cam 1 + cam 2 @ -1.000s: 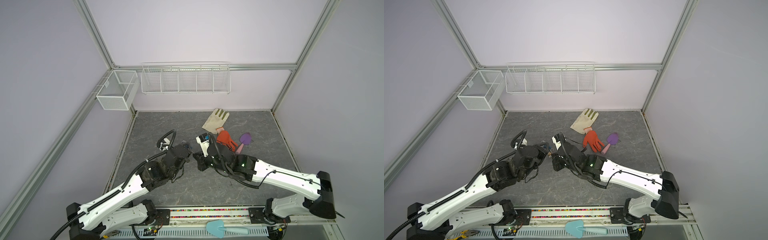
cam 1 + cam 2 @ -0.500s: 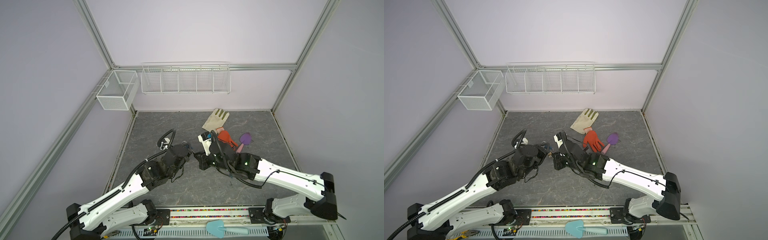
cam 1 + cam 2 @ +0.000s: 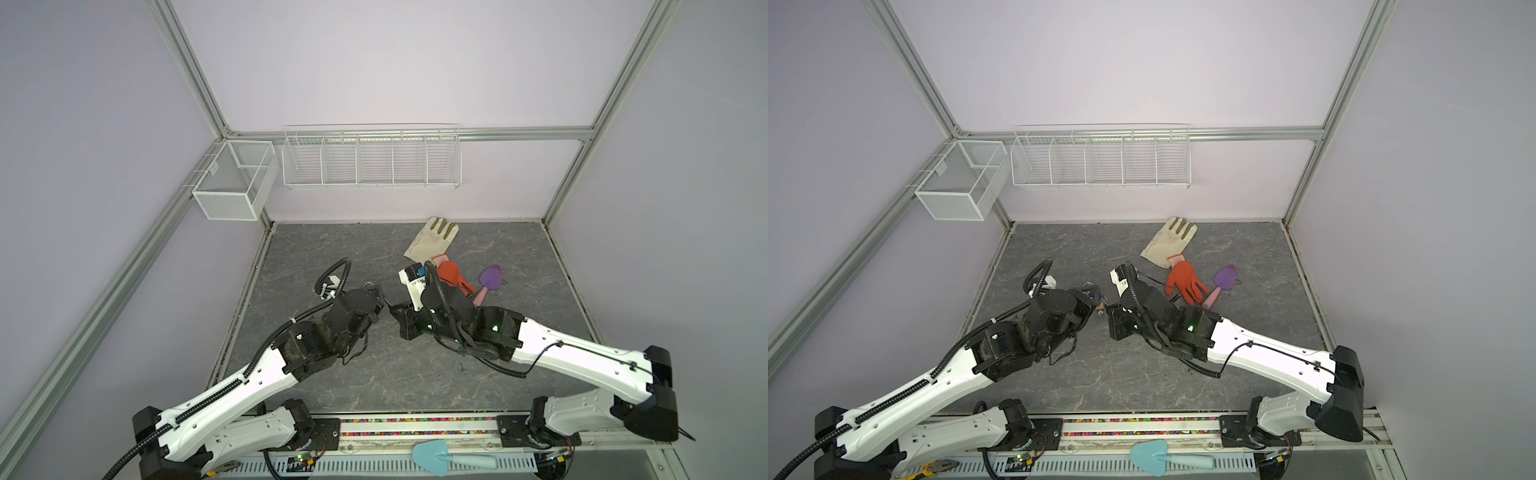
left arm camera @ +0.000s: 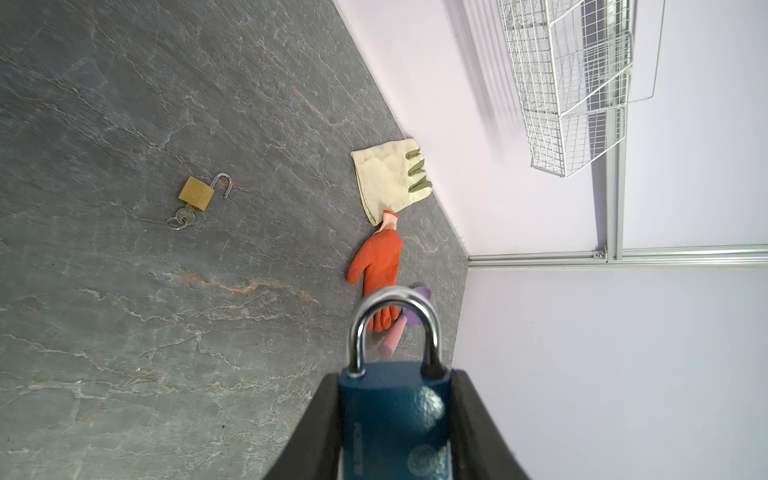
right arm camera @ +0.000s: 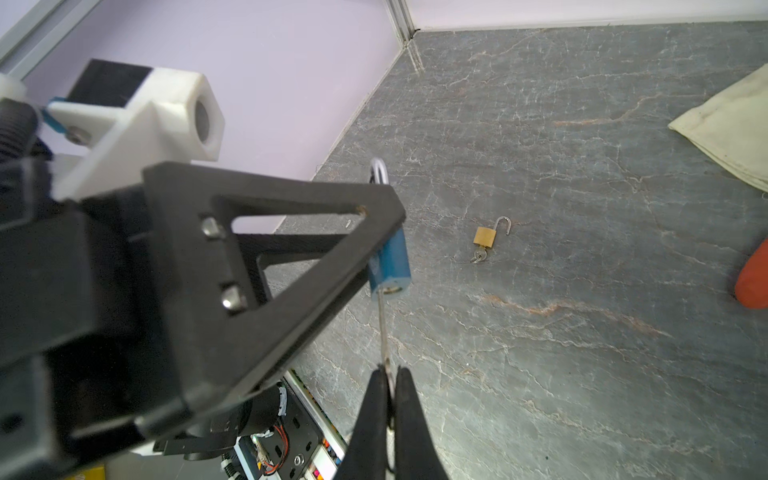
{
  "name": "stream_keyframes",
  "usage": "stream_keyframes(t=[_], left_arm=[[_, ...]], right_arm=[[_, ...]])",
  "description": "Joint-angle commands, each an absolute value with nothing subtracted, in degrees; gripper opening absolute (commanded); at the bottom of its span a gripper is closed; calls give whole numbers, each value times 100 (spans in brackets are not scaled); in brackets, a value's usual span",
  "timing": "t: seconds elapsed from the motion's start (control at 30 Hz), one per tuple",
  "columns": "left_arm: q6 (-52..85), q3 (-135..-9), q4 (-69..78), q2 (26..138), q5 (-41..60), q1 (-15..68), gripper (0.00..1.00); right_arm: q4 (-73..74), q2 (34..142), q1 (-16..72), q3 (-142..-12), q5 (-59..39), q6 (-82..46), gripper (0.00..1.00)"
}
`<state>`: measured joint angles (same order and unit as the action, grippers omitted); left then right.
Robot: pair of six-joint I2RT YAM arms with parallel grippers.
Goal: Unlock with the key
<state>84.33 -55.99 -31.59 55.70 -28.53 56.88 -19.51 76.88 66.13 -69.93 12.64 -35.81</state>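
A blue padlock (image 4: 395, 415) with its silver shackle (image 4: 394, 309) seated in the body is held above the table, and my left gripper (image 4: 395, 399) is shut on its sides. In the right wrist view the blue padlock (image 5: 390, 262) shows its keyhole end. A thin silver key (image 5: 383, 332) runs from that end to my right gripper (image 5: 388, 374), which is shut on the key's head. In both top views the left gripper (image 3: 376, 301) and the right gripper (image 3: 1111, 311) meet tip to tip over the table's middle.
A brass padlock (image 4: 196, 193) with an open shackle and its own key lies on the grey table (image 3: 374, 374). A cream glove (image 3: 432, 241), an orange glove (image 3: 453, 274) and a purple trowel (image 3: 490, 278) lie at the back right. Wire baskets (image 3: 370, 162) hang on the wall.
The right arm has shifted slightly to the right, with its wrist turning a little at the padlock. The left arm has stayed still with the blue padlock.
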Motion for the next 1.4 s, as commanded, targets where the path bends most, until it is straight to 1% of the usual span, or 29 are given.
stream_keyframes(t=[0.0, 0.17, 0.73, 0.87, 1.07, 1.23, 1.37], left_arm=[[8436, -5784, -3018, 5481, -2981, 5651, 0], [8517, -5713, -2848, 5510, -2781, 5651, 0], [8595, -5625, -2814, 5451, -2633, 5651, 0], [8622, -5638, -2792, 5481, -2622, 5651, 0], [8580, -5793, -2677, 5569, -2492, 5654, 0], [8556, -5852, -2675, 5623, -2229, 5660, 0], [8396, -5787, -2740, 5682, -2004, 5660, 0]], right_arm=[[-1891, 7617, 6610, -6911, 1341, -3662, 6], [-1886, 7786, 6605, -7072, 1445, -3561, 6], [-1845, 7916, 6530, -7394, 1608, -3449, 6], [-1899, 8049, 6565, -7544, 1492, -3437, 6], [-1950, 8283, 6612, -7484, 1819, -3427, 6], [-1802, 8325, 6603, -7565, 1592, -3386, 6], [-1425, 8075, 6370, -7473, 993, -3607, 6]])
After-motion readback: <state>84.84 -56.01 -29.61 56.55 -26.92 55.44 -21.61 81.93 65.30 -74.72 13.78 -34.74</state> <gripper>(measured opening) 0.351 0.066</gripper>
